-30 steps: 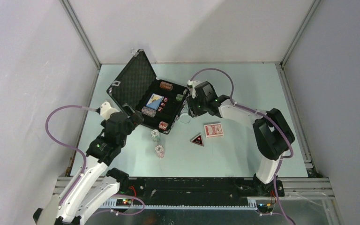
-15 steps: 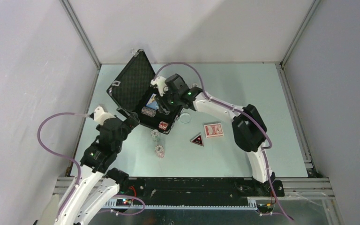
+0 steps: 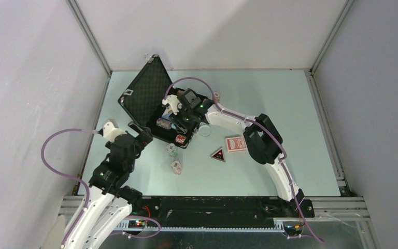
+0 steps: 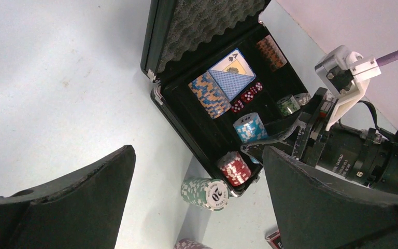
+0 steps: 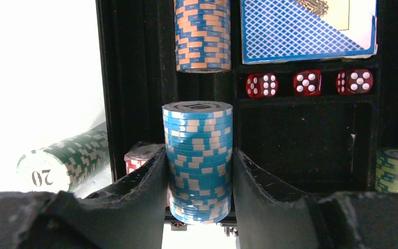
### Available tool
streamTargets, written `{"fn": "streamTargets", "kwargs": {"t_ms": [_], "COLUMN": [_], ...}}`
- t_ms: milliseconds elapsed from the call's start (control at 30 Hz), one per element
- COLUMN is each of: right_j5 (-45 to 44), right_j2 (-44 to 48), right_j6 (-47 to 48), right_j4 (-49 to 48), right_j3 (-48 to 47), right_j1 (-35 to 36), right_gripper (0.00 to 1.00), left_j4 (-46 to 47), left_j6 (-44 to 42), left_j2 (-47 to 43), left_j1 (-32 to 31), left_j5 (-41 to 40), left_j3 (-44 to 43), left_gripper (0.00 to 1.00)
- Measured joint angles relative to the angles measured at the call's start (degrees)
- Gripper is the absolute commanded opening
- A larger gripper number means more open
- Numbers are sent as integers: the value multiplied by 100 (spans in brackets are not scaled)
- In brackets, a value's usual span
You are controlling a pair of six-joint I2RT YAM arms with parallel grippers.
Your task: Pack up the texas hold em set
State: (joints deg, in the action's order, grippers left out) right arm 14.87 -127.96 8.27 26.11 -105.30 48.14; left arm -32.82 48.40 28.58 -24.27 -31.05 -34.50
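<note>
Left hand: spread wide, empty, at briefcase's near corner. Green chip stack: on surface just outside that corner, unpacked. Right hand: moved from beside briefcase to over its tray, clamped on blue chip stack; placement judged imminent.

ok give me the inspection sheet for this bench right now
surface: pale green table, no spills seen
job's things: briefcase open, holding orange chips, blue deck, red dice; outside it green stack, red-white stack, red deck, triangle
clutter: small clear disc beside the case, unidentified
hands: right hand shut on blue stack over the case; left hand open, close to the case's near edge
cables: purple cable looping off each arm
surroundings: grey walls, metal frame posts
</note>
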Motion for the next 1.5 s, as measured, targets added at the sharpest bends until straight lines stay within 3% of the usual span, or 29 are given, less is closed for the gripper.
{"fn": "streamTargets", "kwargs": {"t_ms": [133, 200, 233, 267, 300, 367, 533, 633, 833, 1067, 1333, 1500], "right_j5": [7, 20, 22, 31, 33, 31, 79, 170, 232, 50, -848, -1469], "right_j2": [-164, -284, -326, -400, -437, -501, -450, -125, 1495, 3364, 5031, 5427], "right_j6": [33, 35, 35, 44, 28, 28, -131, -404, -901, -1209, -1884, -2184], "right_j4": [-2, -11, -13, -9, -9, -50, -369, -699, -1222, -1593, -2037, -2369], "right_j3": [-173, -310, -358, -444, -509, -643, -575, 33, 1956, 3425, 5574, 6131], "right_j1": [0, 2, 7, 13, 17, 28, -4, -76, -400, -507, -129, 522], "right_gripper": [41, 53, 68, 75, 88, 94, 94, 93, 88, 85, 86, 87], "left_j4": [4, 57, 85, 111, 129, 157, 170, 188, 560, 1084, 1388, 1423], "left_j6": [0, -50, -70, -94, -116, -210, -387, -382, -426, -752, -839, -837], "left_j2": [46, 83, 96, 107, 127, 166, 212, 122, -214, 50, 619, 468], "left_j1": [0, 0, 0, 0, 0, 0, 0, 0, 2, -2, -697, -857], "left_j5": [-24, 22, 46, 96, 136, 184, 361, 376, 483, 1589, 1871, 1703], "left_j3": [2, 4, 7, 11, 11, 11, 11, 11, 330, 715, 1073, 1279], "left_gripper": [100, 100, 100, 100, 100, 100, 100, 100, 100, 100, 100, 100]}}
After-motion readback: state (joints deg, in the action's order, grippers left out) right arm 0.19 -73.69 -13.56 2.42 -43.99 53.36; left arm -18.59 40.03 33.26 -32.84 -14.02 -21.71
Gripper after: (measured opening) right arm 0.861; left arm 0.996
